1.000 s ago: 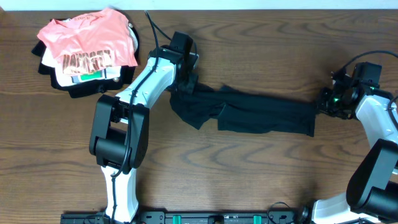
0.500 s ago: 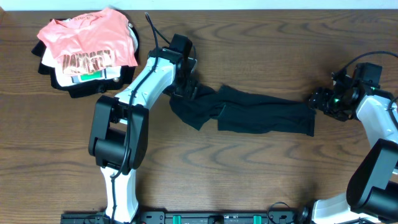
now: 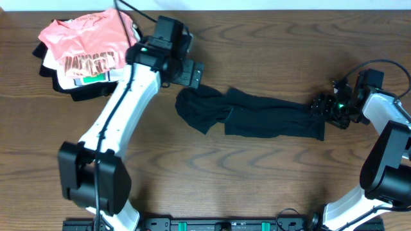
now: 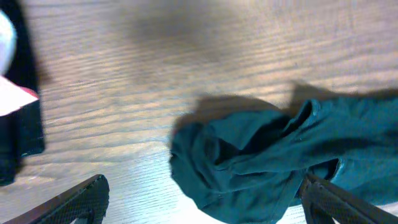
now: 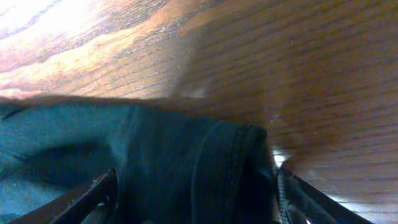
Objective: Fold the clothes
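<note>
Sprawling on wood-grain table [image 3: 257,179], black garment [image 3: 257,119], left gripper [image 3: 191,74], right gripper [image 3: 319,106], both splayed

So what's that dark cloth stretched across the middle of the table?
A plain black garment, soft, limp and wrinkled, no print. It lies flat on the wooden table, stretched sideways, its left end bunched into a lump, its right end showing a stitched hem. The right claw stands open astride that hem; the left claw hangs open near the lump.

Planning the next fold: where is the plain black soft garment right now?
In the overhead view the plain black soft-fabric garment lies stretched across the wooden table's middle, bunched left end beside the left gripper, right end at the right gripper.
</note>
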Available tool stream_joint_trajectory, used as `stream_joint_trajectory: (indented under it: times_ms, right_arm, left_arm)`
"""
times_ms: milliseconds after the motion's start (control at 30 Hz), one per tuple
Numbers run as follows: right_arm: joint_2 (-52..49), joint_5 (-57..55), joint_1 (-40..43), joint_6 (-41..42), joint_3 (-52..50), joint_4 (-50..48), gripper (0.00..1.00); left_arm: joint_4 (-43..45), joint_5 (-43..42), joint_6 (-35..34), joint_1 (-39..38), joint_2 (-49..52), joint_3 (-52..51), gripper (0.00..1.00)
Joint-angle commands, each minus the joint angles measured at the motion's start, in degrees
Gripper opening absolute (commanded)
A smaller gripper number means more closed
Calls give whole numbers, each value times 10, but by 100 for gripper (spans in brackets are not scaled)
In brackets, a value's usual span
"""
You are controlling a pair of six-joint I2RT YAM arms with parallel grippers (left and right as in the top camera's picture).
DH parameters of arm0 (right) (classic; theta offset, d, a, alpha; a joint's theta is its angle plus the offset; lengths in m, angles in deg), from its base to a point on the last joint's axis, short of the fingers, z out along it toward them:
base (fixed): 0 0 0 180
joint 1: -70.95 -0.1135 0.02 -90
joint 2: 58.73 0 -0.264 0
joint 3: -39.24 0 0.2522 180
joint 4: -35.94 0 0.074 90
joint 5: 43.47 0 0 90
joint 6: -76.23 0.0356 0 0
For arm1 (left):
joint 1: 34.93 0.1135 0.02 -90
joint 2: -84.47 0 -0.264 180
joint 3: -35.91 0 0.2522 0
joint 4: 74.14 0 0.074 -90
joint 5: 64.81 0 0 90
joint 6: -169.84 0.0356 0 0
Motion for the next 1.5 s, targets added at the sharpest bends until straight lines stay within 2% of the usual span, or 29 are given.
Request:
stream_joint_trajectory:
  times_ms: [0,200,233,433,700,900,1100,1267,1367,1467]
  right_arm:
    - [-22,22,1,-5,-1,15,70]
    - [-22,30,2,-7,-1,54,6]
    - [-22,30,4,-7,-1,52,1]
    - [-21,31,45,2,15,37,1]
    - [-21,31,122,-20,87,50,1]
    - [-21,31,134,-20,144,87,1]
    - [-21,15,63,-40,162,129,1]
    - [-21,-62,-32,-38,162,153,1]
    - [-22,-129,-86,-10,161,159,2]
    - [-22,-181,-130,14,161,163,7]
  left_arm:
    - [-2,5,-23,17,-17,9,98]
    - [-4,5,-45,35,-20,9,98]
    - [-5,5,-45,36,-20,9,98]
    - [-4,5,-45,36,-20,9,98]
    - [-4,5,-45,36,-20,9,98]
    - [-4,5,-45,36,-20,9,98]
    - [-4,5,-45,36,-19,9,98]
    - [-4,5,-45,36,-19,9,98]
    - [-5,5,-45,36,-19,8,98]
    - [-5,5,-45,36,-19,8,98]
